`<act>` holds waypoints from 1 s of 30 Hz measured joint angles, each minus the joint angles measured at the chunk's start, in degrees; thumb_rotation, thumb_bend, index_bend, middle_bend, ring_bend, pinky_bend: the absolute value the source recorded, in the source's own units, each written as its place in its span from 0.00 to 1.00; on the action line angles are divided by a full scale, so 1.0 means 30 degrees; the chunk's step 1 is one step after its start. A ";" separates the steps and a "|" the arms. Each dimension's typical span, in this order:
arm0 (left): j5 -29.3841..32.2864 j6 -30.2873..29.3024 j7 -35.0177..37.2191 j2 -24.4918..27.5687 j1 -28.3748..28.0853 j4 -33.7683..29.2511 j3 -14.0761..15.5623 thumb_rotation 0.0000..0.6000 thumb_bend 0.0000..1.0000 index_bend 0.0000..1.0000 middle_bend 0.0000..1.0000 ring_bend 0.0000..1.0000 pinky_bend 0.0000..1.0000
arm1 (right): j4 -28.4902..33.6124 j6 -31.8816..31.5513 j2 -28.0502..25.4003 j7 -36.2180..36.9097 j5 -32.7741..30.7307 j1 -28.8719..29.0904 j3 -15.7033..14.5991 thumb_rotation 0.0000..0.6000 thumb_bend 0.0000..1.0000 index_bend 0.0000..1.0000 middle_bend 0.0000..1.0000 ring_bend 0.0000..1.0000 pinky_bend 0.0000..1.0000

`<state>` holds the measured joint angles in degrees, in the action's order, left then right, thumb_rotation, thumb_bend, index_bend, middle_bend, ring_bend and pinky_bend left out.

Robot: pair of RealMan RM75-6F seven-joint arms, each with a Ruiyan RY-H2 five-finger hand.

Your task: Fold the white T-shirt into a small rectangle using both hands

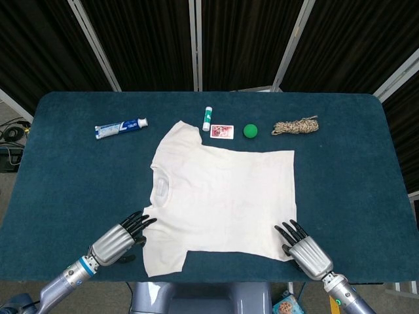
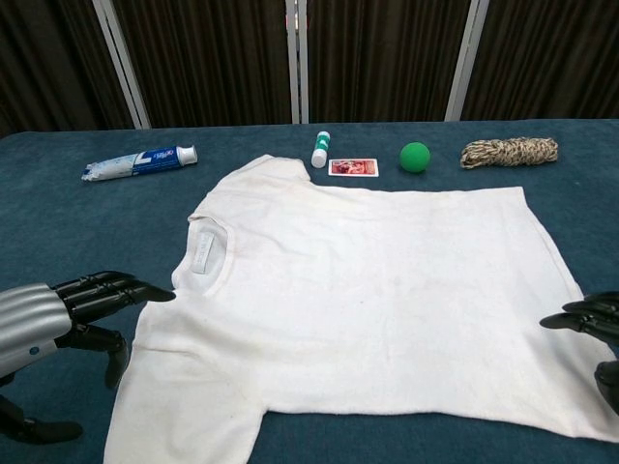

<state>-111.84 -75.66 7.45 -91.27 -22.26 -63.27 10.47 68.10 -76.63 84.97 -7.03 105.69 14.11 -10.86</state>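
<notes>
The white T-shirt point(image 1: 219, 199) lies flat in the middle of the counter point(image 1: 72, 176), collar toward my left side and hem toward my right. My left robot hand point(image 1: 118, 241) holds nothing — its fingers are spread, the tips at the near sleeve. My right robot hand point(image 1: 303, 248) is also empty, with its fingers apart, at the near hem corner.

To do this step well, I think each hand should pinch only the near edge, and both should lift together so the fold line stays straight.

The cloth looks soft, thin and slightly creased; the counter cover is dark blue, a felt-like fabric that may grip it.
</notes>
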 measured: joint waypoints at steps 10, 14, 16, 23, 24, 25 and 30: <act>0.0353 0.0913 -0.0941 -0.0293 -0.0608 -0.0527 0.0168 1.00 0.25 0.51 0.00 0.00 0.00 | 0.0014 -0.0120 -0.0034 0.0094 -0.0006 0.0019 -0.0009 1.00 0.39 0.70 0.08 0.00 0.00; 0.0556 0.1151 -0.1103 -0.0465 -0.0756 -0.0564 0.0217 1.00 0.25 0.51 0.00 0.00 0.00 | 0.0029 -0.0157 -0.0048 0.0129 -0.0005 0.0033 -0.0013 1.00 0.39 0.70 0.08 0.00 0.00; 0.0669 0.1301 -0.1164 -0.0606 -0.0849 -0.0504 0.0235 1.00 0.25 0.51 0.00 0.00 0.00 | 0.0038 -0.0160 -0.0055 0.0158 -0.0023 0.0043 -0.0008 1.00 0.39 0.71 0.08 0.00 0.00; 0.0828 0.1765 -0.1508 -0.1051 -0.1229 -0.0243 0.0276 1.00 0.25 0.51 0.00 0.00 0.00 | 0.0028 -0.0202 -0.0076 0.0228 -0.0027 0.0063 -0.0016 1.00 0.39 0.71 0.08 0.00 0.00; 0.0860 0.1822 -0.1542 -0.1111 -0.1279 -0.0234 0.0275 1.00 0.27 0.51 0.00 0.00 0.00 | 0.0028 -0.0208 -0.0081 0.0241 -0.0029 0.0064 -0.0017 1.00 0.39 0.71 0.08 0.00 0.00; 0.0905 0.1867 -0.1580 -0.1179 -0.1330 -0.0229 0.0266 1.00 0.28 0.51 0.00 0.00 0.00 | 0.0027 -0.0213 -0.0082 0.0252 -0.0031 0.0065 -0.0017 1.00 0.39 0.71 0.08 0.00 0.00; 0.1099 0.1963 -0.1678 -0.1398 -0.1513 -0.0293 0.0215 1.00 0.34 0.51 0.00 0.00 0.00 | 0.0013 -0.0253 -0.0101 0.0344 -0.0037 0.0086 -0.0012 1.00 0.39 0.71 0.08 0.00 0.00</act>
<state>-108.54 -69.77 2.42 -95.46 -26.80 -64.15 11.12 68.14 -77.39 84.67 -6.00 105.58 14.37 -10.90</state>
